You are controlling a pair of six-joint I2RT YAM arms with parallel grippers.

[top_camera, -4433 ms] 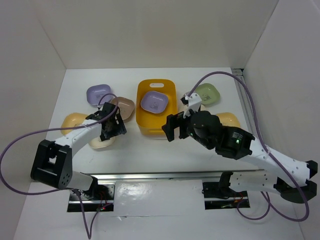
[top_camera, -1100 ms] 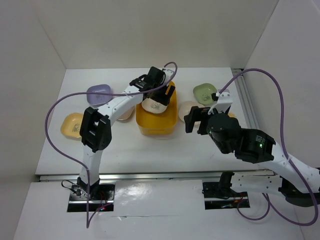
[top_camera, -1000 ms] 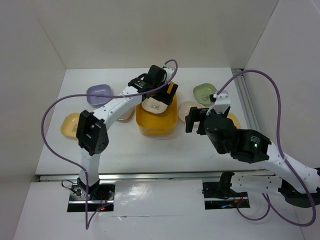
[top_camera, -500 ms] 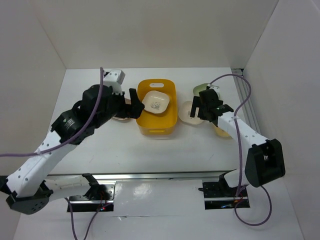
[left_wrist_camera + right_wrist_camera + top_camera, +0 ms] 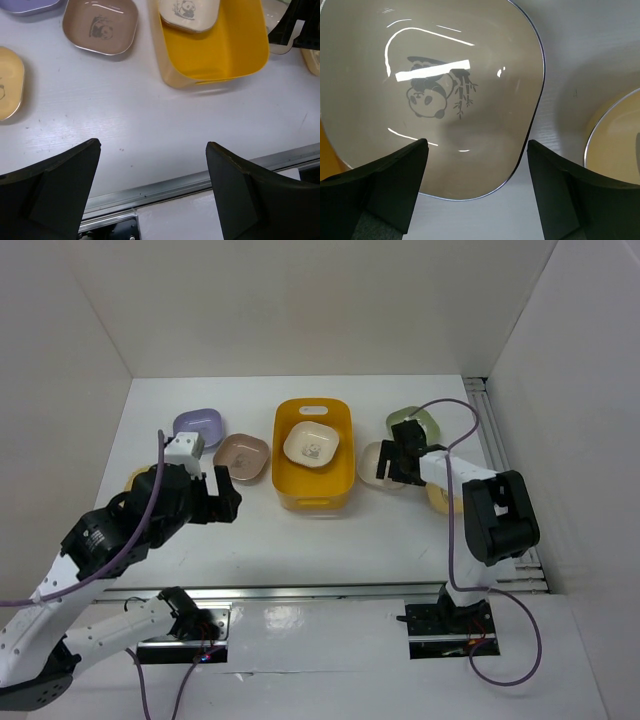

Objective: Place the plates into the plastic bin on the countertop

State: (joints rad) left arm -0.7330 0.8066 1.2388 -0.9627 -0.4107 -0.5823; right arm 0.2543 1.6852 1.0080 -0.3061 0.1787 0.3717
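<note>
The yellow-orange plastic bin (image 5: 312, 480) stands mid-countertop with a cream plate (image 5: 311, 444) lying in it; both show in the left wrist view, the bin (image 5: 220, 50) and the plate (image 5: 189, 11). My left gripper (image 5: 222, 500) is open and empty, held high near the front left (image 5: 152, 195). My right gripper (image 5: 400, 462) is open just above a cream panda plate (image 5: 430, 95) right of the bin, its fingers (image 5: 390, 185) either side of the plate's near edge. Lavender (image 5: 197, 426) and brown-pink (image 5: 243, 457) plates lie left of the bin.
A yellow plate (image 5: 135, 478) is partly hidden under my left arm. A green plate (image 5: 412, 420) and another yellow plate (image 5: 615, 140) lie by the right gripper. White walls enclose the countertop (image 5: 300, 530); a metal rail (image 5: 190, 182) runs along the front.
My left arm has left the cream plate in the bin and pulled back to the near left. My right gripper has moved onto the cream plate right of the bin.
</note>
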